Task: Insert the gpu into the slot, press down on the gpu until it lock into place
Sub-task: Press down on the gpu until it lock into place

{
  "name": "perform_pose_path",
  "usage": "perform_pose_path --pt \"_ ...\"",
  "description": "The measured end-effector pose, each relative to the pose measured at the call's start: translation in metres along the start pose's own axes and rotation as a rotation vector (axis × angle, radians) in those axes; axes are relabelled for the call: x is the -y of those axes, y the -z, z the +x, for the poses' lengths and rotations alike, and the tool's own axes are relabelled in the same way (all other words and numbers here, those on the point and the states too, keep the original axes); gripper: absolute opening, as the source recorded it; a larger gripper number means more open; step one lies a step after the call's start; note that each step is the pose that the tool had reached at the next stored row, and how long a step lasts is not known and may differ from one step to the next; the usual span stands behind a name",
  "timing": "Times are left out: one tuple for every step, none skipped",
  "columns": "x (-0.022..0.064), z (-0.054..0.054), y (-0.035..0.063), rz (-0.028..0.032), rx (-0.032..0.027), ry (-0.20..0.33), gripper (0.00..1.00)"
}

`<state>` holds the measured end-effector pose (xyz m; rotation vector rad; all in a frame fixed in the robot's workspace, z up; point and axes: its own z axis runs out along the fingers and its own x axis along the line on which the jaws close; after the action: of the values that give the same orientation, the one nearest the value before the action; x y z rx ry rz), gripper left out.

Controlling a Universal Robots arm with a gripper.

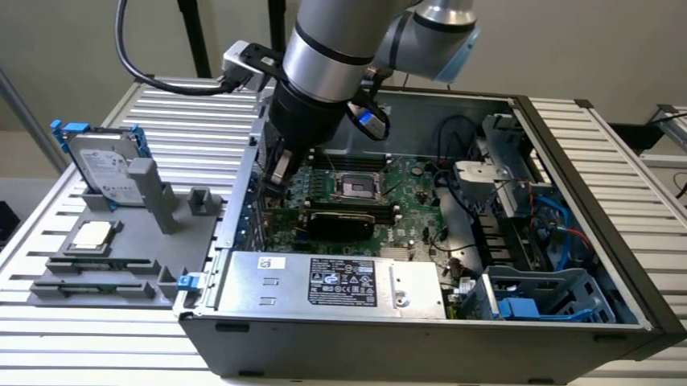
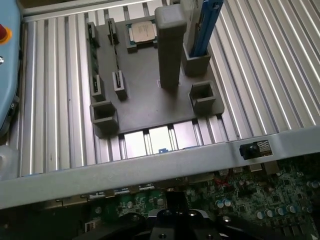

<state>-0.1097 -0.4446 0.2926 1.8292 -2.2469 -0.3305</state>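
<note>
Exterior view first: one arm reaches down into the open computer case (image 1: 558,265), and the pincer (image 1: 281,173) sits low over the motherboard (image 1: 413,197) near the case wall on the exterior view's left. It is closed right down, and I can't make out anything between its fingers. The gpu (image 1: 335,223) lies black and flat across the board, just in front of the CPU socket (image 1: 356,186) and behind the silver power supply (image 1: 333,281); the slot itself is hidden under the card.

The risk here: if the card sits crooked, a press at one end could tilt it, leave the latch unlocked, or strain the board (the loose cables (image 1: 462,137) nearby could snag too).

Counts: one card, one power supply, one socket. On the tabletop (image 1: 601,129), one grey fixture tray (image 1: 118,265) holds one hard drive (image 1: 102,165) and one loose CPU (image 1: 92,235).

Wrist view now: the pincer's dark body (image 2: 177,222) hangs just above green circuit board (image 2: 260,205), inside the case's metal edge (image 2: 150,167). Beyond it sits the same tray (image 2: 145,95) with one tall post (image 2: 170,45) and one CPU (image 2: 142,31).
</note>
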Motion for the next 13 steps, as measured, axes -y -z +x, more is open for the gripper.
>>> perform_pose_path --pt "0.0019 -0.0004 0.0021 0.0002 -0.0001 0.0 0.11" --pt "0.0035 -0.0008 0.004 0.0013 0.0 0.0 0.11" --pt "0.0049 -0.0012 0.0052 0.0044 0.0008 0.0 0.11" --pt "0.0062 -0.0014 0.0058 0.0114 0.0021 0.0 0.11" --pt "0.0071 -0.0016 0.0061 0.0226 0.0043 0.001 0.11" --pt "0.0078 -0.0017 0.0063 0.0377 0.0071 0.002 0.11" --pt "0.0084 -0.0018 0.0065 0.0553 0.0105 0.003 0.11" --pt "0.0089 -0.0019 0.0067 0.0745 0.0142 0.005 0.11" --pt "0.0093 -0.002 0.0068 0.0922 0.0173 0.006 0.11" --pt "0.0098 -0.0021 0.007 0.1098 0.0207 0.008 0.11" --pt "0.0102 -0.0022 0.0071 0.1276 0.0239 0.009 0.11" --pt "0.0106 -0.0023 0.0073 0.145 0.027 0.011 0.11" --pt "0.011 -0.0024 0.0074 0.1629 0.0304 0.013 0.11"
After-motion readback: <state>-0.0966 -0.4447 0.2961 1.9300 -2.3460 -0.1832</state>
